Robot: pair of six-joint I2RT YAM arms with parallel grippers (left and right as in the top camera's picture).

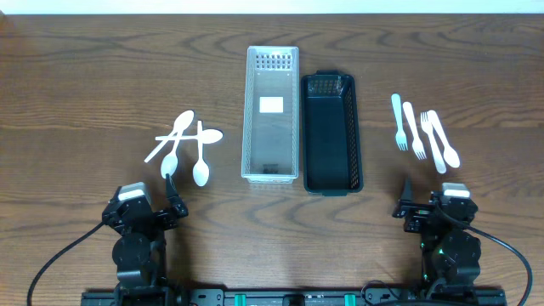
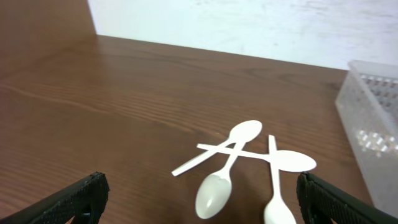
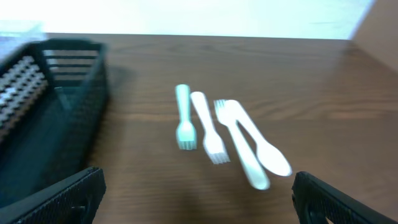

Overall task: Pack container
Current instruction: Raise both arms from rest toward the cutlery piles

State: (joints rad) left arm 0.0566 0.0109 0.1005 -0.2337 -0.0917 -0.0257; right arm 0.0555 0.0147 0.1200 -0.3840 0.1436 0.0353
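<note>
Left tool is released, jaws spread wide, gripping nothing, sitting well above the counter. Just ahead of it we see four white spoons in a loose crossed pile: two bowls point toward the tool, one points away and one points right, and the handles overlap in the middle. The nearest spoon bowl sits between the two fingers' line of sight, not touching either finger

Right tool is also released, jaws wide, nothing held. Ahead of it and a bit to its left we see two forks, a pale tinted one and a white one side by side, tines toward the tool. Just right of those, two more white pieces overlap; one is a spoon with its bowl toward the tool, and the other is a fork

The clear container lies ahead and right of the left tool, with a white label on its floor. The black container lies ahead and left of the right tool. The two containers are side by side, long sides just beside each other, between the two tools
</note>
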